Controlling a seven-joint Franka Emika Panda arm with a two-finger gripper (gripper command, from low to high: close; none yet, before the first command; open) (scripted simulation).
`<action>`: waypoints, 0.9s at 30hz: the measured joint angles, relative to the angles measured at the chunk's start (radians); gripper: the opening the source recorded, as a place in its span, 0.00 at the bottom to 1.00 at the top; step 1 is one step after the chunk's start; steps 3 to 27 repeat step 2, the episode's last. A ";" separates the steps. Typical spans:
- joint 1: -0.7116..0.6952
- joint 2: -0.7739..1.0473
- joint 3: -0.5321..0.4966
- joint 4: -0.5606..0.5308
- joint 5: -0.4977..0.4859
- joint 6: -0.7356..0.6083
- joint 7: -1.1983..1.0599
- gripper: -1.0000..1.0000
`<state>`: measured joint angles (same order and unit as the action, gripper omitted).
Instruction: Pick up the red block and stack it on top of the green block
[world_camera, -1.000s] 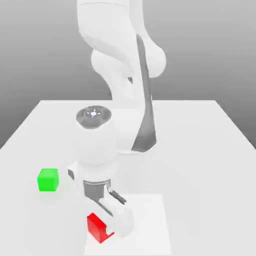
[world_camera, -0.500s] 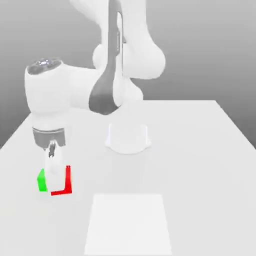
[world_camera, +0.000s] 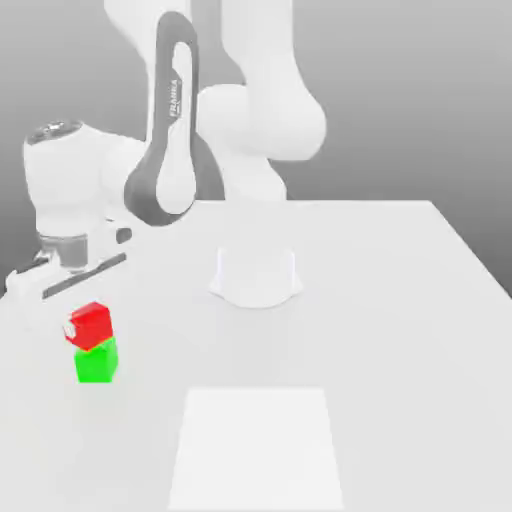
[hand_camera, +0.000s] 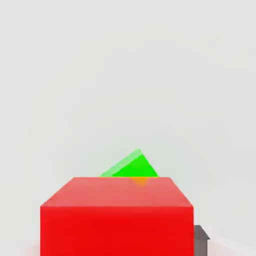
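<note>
The red block (world_camera: 95, 322) rests on top of the green block (world_camera: 97, 362) near the exterior view's left, turned a little askew to it. My gripper (world_camera: 84, 326) straddles the red block, with the hand (world_camera: 68, 262) just above it, and one white fingertip (world_camera: 72, 329) shows at the block's left side. In the hand view the red block (hand_camera: 117, 217) is close up, with a corner of the green block (hand_camera: 132, 166) peeking from beneath it. A grey finger pad (hand_camera: 201, 241) stands right beside the red block's side. The jaws look slightly parted around the block.
The arm's round white base (world_camera: 256, 277) stands mid-table. A lighter square patch (world_camera: 256, 450) lies on the white table (world_camera: 400, 330) toward the front. The arm's links (world_camera: 170, 140) hang over the table's left rear.
The gripper carried the red block from the front square patch to the left. The block now sits on the green block, and the grip has loosened.
</note>
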<state>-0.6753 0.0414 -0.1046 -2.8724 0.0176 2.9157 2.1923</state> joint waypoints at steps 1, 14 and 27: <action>0.000 0.000 0.000 0.000 0.000 0.000 0.000 1.00; 0.000 0.000 0.000 0.000 0.000 0.000 0.000 1.00; 0.000 0.000 0.000 0.000 0.000 0.000 0.000 1.00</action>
